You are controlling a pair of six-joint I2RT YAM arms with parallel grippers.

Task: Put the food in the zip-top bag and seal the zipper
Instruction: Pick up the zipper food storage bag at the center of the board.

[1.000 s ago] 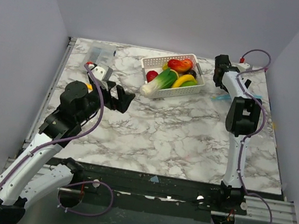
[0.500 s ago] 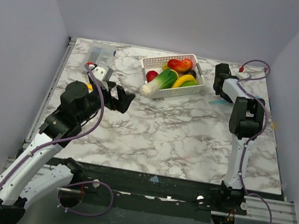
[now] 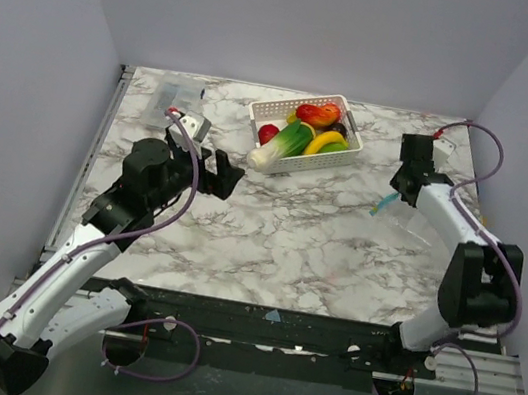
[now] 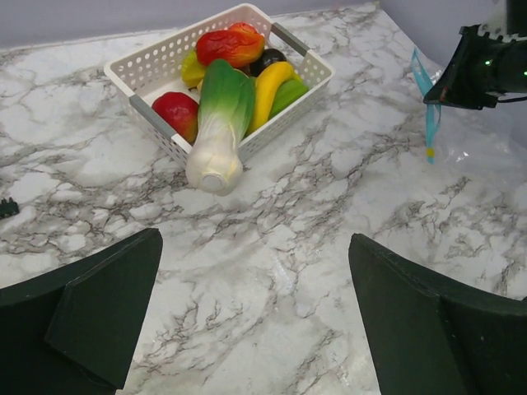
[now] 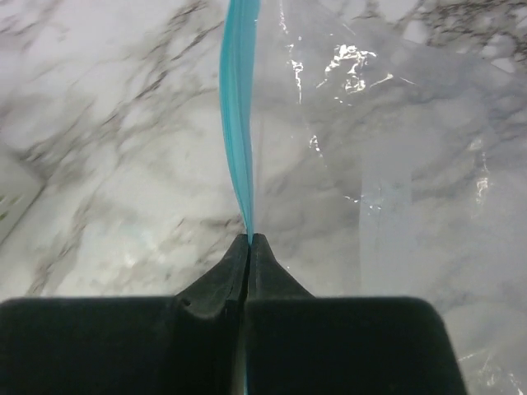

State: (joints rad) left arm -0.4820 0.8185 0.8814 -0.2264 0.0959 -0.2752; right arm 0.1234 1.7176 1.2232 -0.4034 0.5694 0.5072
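Right gripper [image 5: 249, 240] nearer, seemingly on zipper [image 5: 239, 107]

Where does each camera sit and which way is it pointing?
Top external: above, behind the bases, looking down at the table; left arm and right arm show.
Left wrist: low, facing the basket of food; the open left gripper frames the bottom.
Right wrist: looking down at the zip-top bag; the right gripper pinches the zipper.
Shared: both wrist views show the zipper.

Open table [image 3: 318, 237] between left hand [image 3: 215, 173] and basket [image 4: 145, 116]; leek [image 4: 218, 123] overhangs its near wall
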